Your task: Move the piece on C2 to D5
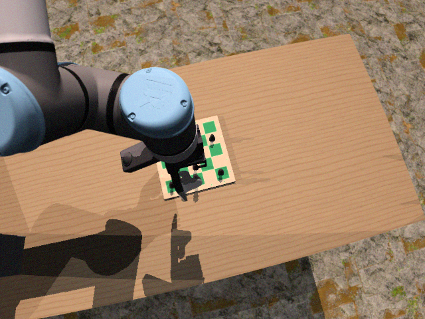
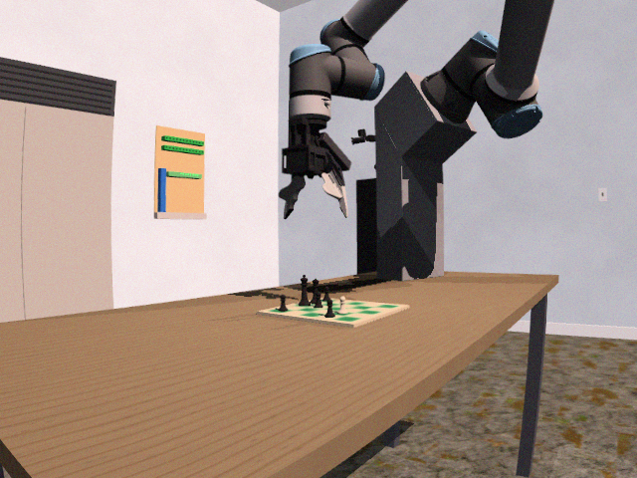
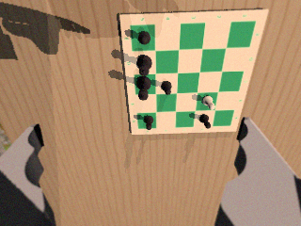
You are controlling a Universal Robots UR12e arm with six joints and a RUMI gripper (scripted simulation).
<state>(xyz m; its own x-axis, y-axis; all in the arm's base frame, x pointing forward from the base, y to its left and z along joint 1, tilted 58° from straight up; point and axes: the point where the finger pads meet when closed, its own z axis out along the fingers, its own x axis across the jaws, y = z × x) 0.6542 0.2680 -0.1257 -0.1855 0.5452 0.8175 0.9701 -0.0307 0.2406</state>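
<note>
A small green-and-cream chessboard (image 1: 197, 157) lies near the middle of the wooden table; it also shows in the exterior view (image 2: 334, 311) and the wrist view (image 3: 193, 71). Several black pieces stand upright on it, most in the column along one edge (image 3: 143, 62). One black pawn (image 3: 166, 86) stands next to that column, and another (image 3: 204, 119) is in the near row. A single white pawn (image 3: 207, 100) (image 2: 342, 301) stands upright on a green square. The edge labels are too small to read. My gripper (image 2: 314, 213) (image 3: 140, 121) hangs high above the board's near edge, open and empty.
The arm's dark base block (image 2: 406, 205) stands at the table's back edge behind the board. My wrist and forearm (image 1: 156, 113) hide part of the board from above. An orange wall panel (image 2: 179, 172) hangs far off.
</note>
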